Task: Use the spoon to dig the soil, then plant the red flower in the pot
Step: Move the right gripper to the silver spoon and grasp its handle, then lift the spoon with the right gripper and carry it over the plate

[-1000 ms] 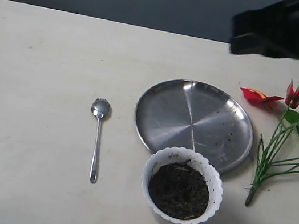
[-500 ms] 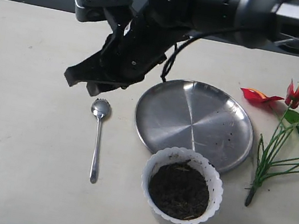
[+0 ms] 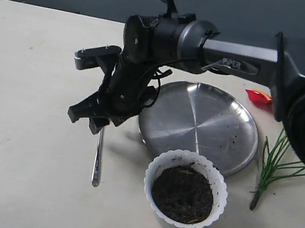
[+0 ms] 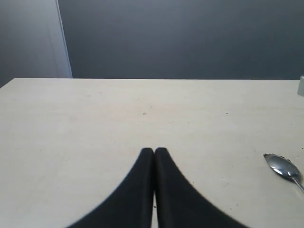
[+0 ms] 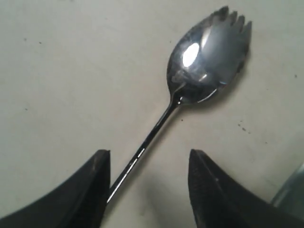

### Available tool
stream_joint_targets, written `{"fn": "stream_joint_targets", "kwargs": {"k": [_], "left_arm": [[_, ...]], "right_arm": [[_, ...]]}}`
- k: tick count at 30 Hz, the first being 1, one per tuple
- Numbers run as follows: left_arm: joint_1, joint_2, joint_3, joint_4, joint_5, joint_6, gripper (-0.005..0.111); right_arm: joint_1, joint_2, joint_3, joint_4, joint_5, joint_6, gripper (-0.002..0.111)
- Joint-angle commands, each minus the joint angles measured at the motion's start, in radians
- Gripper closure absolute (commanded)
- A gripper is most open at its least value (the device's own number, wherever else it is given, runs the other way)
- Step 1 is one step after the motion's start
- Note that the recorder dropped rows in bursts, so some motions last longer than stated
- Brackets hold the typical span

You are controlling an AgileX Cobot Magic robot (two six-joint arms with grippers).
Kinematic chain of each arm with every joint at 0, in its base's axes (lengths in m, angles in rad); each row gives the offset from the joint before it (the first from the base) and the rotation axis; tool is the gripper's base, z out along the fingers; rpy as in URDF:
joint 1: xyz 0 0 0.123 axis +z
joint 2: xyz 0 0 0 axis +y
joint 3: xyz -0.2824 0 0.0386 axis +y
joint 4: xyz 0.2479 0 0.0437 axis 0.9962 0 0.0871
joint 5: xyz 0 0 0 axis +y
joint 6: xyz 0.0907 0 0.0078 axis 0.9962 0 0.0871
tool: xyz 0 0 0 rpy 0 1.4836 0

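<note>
The spoon point(image 3: 97, 162) lies on the table left of the pot, and its toothed bowl point(image 5: 209, 54) shows close up in the right wrist view. My right gripper point(image 3: 87, 119) reaches across from the right and hangs low over the spoon's bowl end. It is open, and the handle point(image 5: 156, 129) runs between its fingers, close to one finger point(image 5: 92, 190). The white scalloped pot point(image 3: 157, 171) holds dark soil point(image 3: 182, 194). The red flower point(image 3: 259, 97) lies at the right, with its blooms partly hidden by the arm and its stems point(image 3: 274, 162) showing. My left gripper point(image 4: 154, 151) is shut and empty above bare table, with the spoon point(image 4: 284, 167) off to one side.
A round steel plate point(image 3: 199, 119) lies behind the pot, just right of my right gripper; its rim point(image 5: 292, 197) shows in the right wrist view. The right arm point(image 3: 240, 50) spans above the plate. A dark wall stands behind the table's far edge.
The right arm has swung in from the upper right, crossed the plate and come down over the spoon's bowl. It now hides part of the flower.
</note>
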Motion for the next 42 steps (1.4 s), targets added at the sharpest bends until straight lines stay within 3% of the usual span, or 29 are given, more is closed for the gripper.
{"fn": "stream_joint_targets", "kwargs": {"k": [1, 6, 11, 15, 18, 21, 25, 35, 39, 42], "left_arm": [[-0.003, -0.002, -0.003, -0.006, -0.001, 0.0, 0.106], [-0.003, -0.002, -0.003, -0.006, -0.001, 0.0, 0.106], [-0.003, -0.002, -0.003, -0.006, -0.001, 0.0, 0.106], [-0.003, -0.002, -0.003, -0.006, -0.001, 0.0, 0.106], [-0.003, -0.002, -0.003, -0.006, -0.001, 0.0, 0.106], [-0.003, -0.002, -0.003, -0.006, -0.001, 0.0, 0.106], [-0.003, -0.002, -0.003, -0.006, -0.001, 0.0, 0.106], [-0.003, -0.002, -0.003, -0.008, -0.001, 0.0, 0.106], [-0.003, -0.002, -0.003, -0.008, -0.001, 0.0, 0.106], [-0.003, -0.002, -0.003, -0.008, -0.001, 0.0, 0.106]], "right_arm": [[0.005, 0.029, -0.007, -0.006, 0.006, 0.01, 0.06], [0.038, 0.038, -0.007, -0.026, -0.008, 0.017, 0.06], [0.098, 0.063, -0.017, -0.224, -0.023, 0.19, 0.06], [0.104, 0.094, -0.017, -0.196, 0.007, 0.194, 0.06], [0.105, 0.099, -0.017, -0.163, 0.047, 0.194, 0.078], [0.105, 0.099, -0.017, -0.141, 0.084, 0.194, 0.108], [0.109, 0.099, -0.019, -0.062, 0.086, 0.194, 0.109], [0.111, 0.007, -0.153, -0.089, 0.123, 0.115, 0.109], [0.111, -0.068, -0.213, -0.186, 0.194, 0.044, 0.109], [0.111, -0.13, -0.241, -0.373, 0.297, 0.033, 0.109]]}}
